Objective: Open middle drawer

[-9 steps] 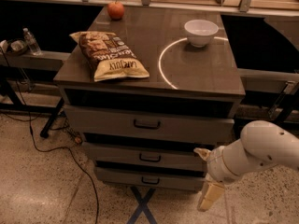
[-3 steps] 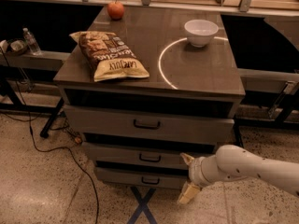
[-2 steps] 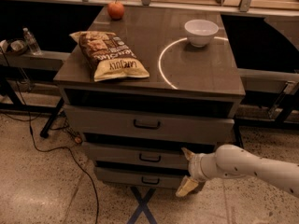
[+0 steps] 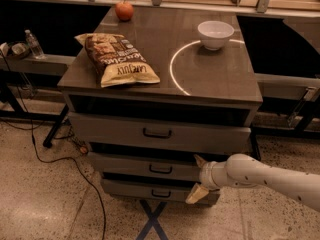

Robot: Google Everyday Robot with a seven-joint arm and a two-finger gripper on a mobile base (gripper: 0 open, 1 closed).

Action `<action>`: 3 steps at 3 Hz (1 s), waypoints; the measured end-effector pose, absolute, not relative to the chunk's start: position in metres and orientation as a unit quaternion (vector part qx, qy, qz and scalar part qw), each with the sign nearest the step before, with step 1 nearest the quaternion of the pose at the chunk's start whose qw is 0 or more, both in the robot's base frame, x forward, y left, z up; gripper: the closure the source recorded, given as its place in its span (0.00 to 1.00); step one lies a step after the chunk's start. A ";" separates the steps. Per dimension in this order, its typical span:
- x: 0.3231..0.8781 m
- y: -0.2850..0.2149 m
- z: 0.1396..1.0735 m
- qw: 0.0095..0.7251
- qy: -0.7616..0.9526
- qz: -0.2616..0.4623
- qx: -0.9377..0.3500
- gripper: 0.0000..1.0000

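Nudged left since before, my tool (image 4: 198, 178) hangs spread open at the right end of the middle drawer (image 4: 130, 165).

Grey cabinet top (image 4: 220, 76), chip bag (image 4: 119, 59), white bowl (image 4: 215, 34) and apple (image 4: 124, 10) on it, hand (image 4: 198, 178) low at front right.
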State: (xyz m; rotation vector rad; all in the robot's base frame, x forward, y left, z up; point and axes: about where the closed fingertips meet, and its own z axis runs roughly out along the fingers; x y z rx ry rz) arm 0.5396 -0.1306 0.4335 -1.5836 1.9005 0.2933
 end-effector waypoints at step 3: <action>0.510 -0.147 0.426 0.310 0.734 0.110 -0.594 0.71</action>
